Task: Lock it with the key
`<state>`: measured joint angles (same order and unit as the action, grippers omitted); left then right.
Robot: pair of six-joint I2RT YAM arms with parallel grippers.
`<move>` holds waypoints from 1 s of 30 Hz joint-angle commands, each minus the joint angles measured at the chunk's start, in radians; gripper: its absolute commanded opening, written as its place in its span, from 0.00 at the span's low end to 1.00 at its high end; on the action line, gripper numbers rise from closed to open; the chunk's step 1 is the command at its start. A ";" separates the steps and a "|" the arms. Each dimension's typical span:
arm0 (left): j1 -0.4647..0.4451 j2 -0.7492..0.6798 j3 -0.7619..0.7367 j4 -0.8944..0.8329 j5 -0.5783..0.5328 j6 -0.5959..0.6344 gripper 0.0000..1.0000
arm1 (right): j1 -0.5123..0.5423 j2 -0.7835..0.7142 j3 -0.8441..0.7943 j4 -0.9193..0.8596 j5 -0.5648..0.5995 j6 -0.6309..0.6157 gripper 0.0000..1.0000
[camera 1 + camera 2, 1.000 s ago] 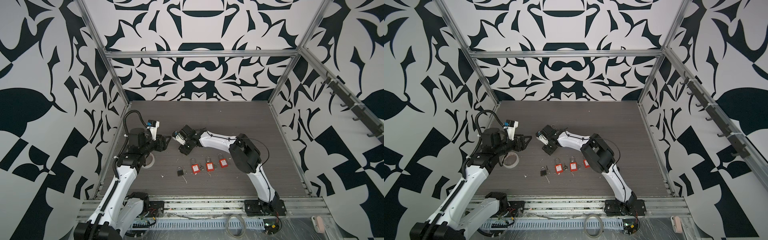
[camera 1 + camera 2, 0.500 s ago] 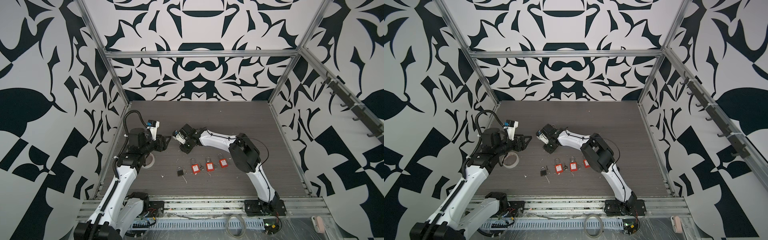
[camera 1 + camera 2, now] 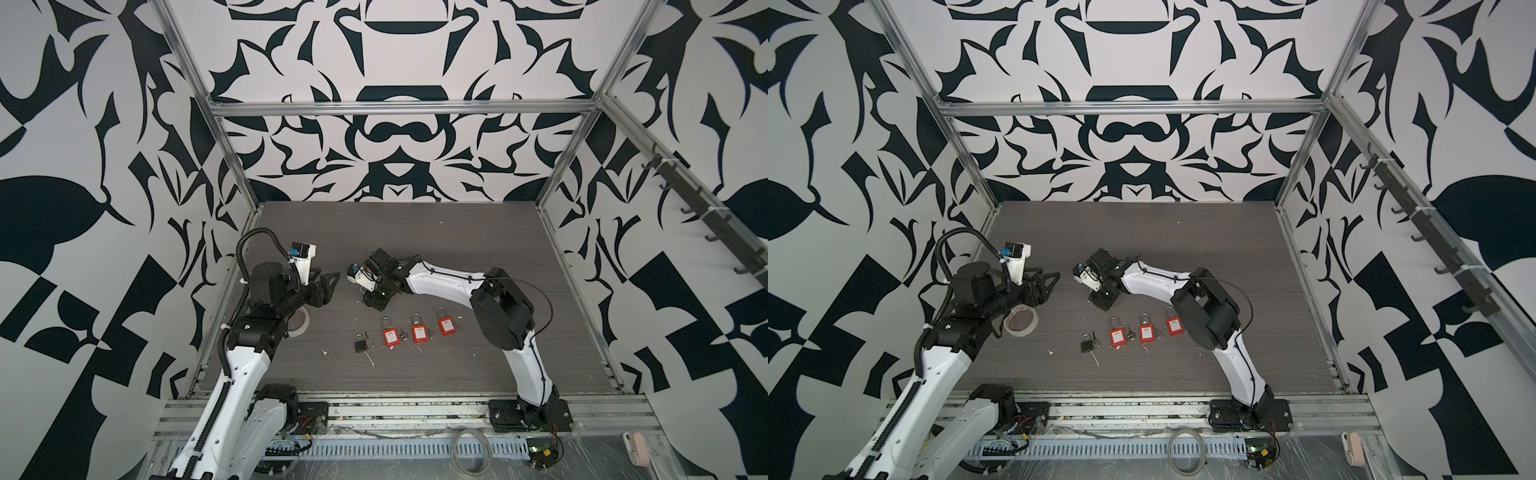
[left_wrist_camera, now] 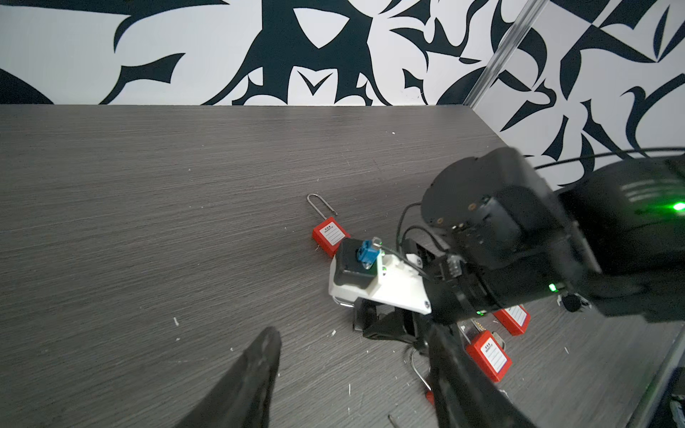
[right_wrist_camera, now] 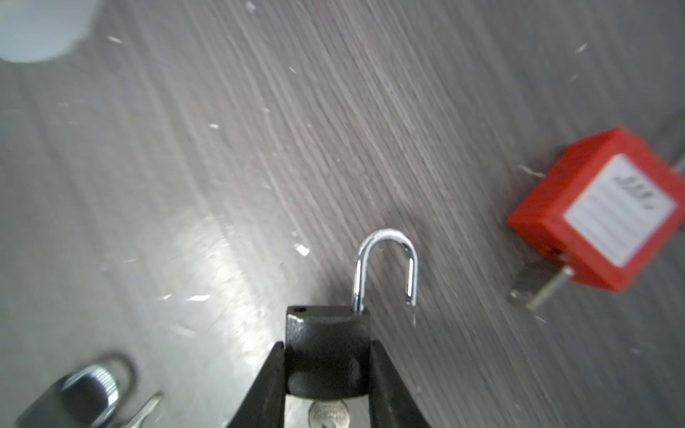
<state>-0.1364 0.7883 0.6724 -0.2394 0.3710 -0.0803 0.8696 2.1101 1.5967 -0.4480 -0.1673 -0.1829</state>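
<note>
Black, with a slightly glossy finish, the padlock (image 5: 326,329) sat pinched between the two fingers of the right end effector (image 3: 374,300), one finger pressed flat against each side of its body. Its chrome shackle (image 5: 385,266) stood open. One leg was seated in the body, while the free leg hung clear, swung out past the body's edge. A small round hole showed on the opposite top corner. A silvery key (image 5: 328,415) showed just below the body, between the fingers, though I could not tell whether it was fully seated.

In both top views that end effector hid the padlock. It was low over the grey wood-grain surface (image 3: 415,232), left of centre and just behind a row of red padlocks (image 3: 419,333). I could not tell whether the padlock touched the surface or hung just above it. In the right wrist view the nearest red padlock (image 5: 596,211), with a white label, lay close beside it but apart from it.

A second dark padlock (image 3: 359,344) lay at the left end of that row.

The left end effector (image 3: 328,279) hung with its fingers spread and nothing between them. It pointed toward the right one across a short gap, above a roll of tape (image 3: 300,326).
</note>
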 commanded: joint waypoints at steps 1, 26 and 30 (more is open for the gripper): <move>0.003 -0.010 -0.024 0.006 0.062 0.019 0.66 | -0.010 -0.146 -0.035 0.030 -0.040 -0.078 0.22; -0.281 0.116 -0.046 0.112 0.486 0.735 0.60 | -0.079 -0.868 -0.532 -0.075 -0.370 -0.398 0.21; -0.332 0.130 -0.048 0.116 0.448 0.875 0.56 | -0.079 -0.872 -0.514 -0.121 -0.411 -0.392 0.21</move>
<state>-0.4408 0.9142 0.6277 -0.1444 0.8150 0.6277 0.7872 1.2568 1.0618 -0.5327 -0.5137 -0.5716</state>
